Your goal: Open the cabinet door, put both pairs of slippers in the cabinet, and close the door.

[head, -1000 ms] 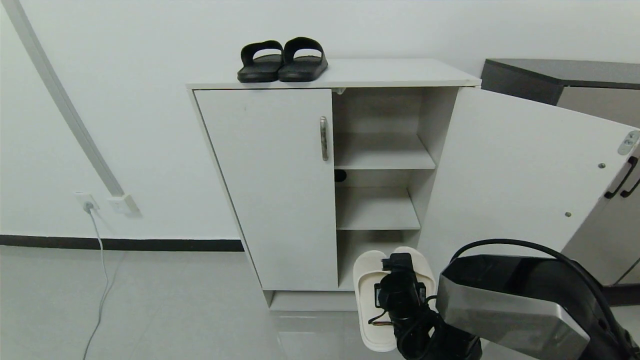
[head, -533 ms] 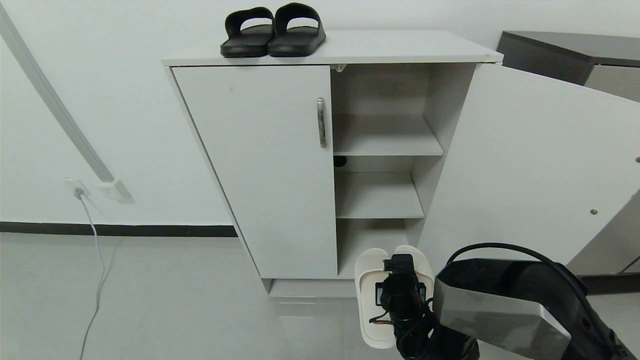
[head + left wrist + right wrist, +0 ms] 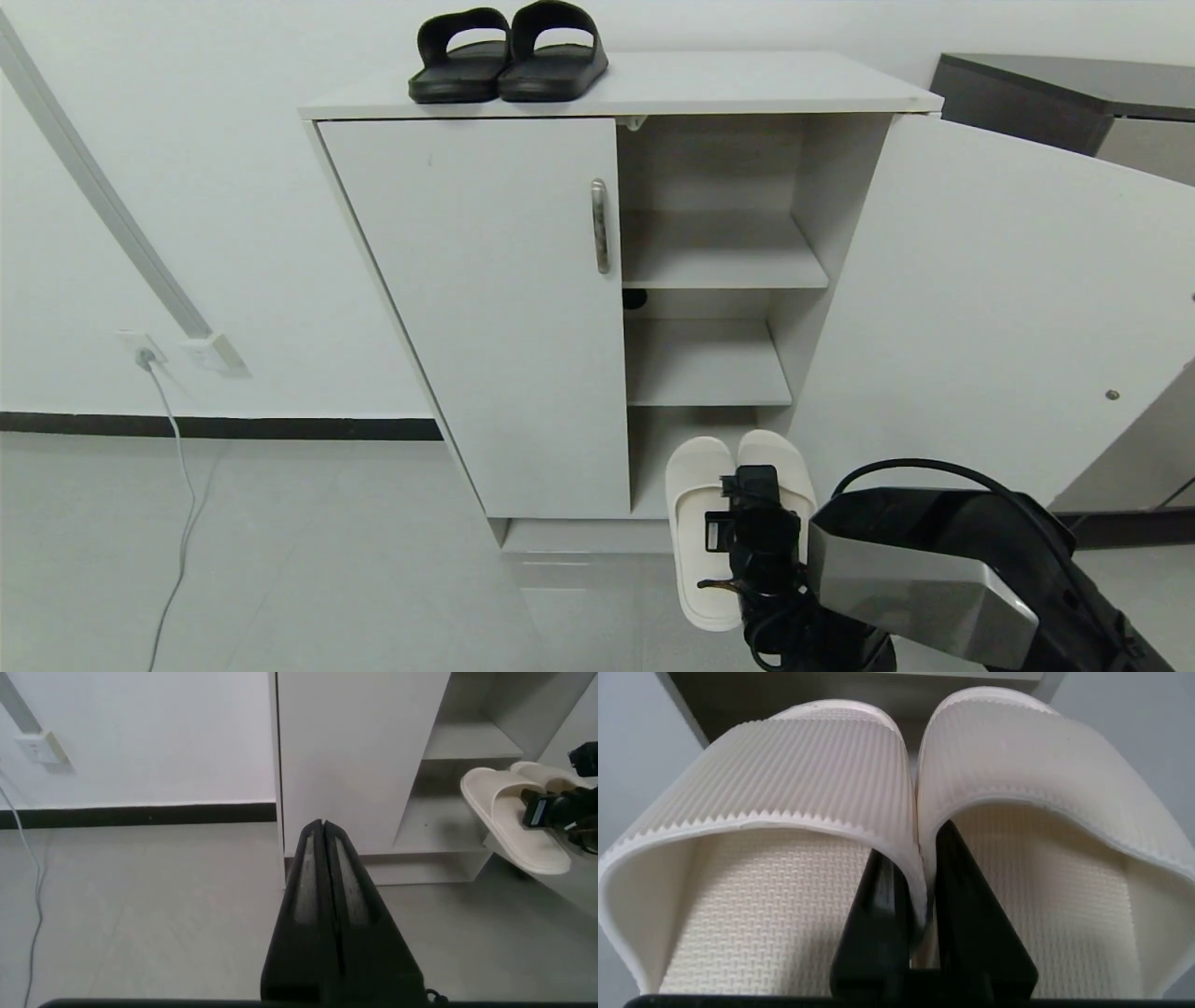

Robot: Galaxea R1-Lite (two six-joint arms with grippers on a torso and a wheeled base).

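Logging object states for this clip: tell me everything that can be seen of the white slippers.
The white slippers are a cream-white pair of slides that look like foam or rubber, each with a wide ribbed strap and a fine-textured footbed. They sit side by side, inner edges touching, toes pointing into the bottom compartment of the cabinet on its open side. The right gripper pinches their adjoining inner strap edges from the heel end. They do not rest on anything.
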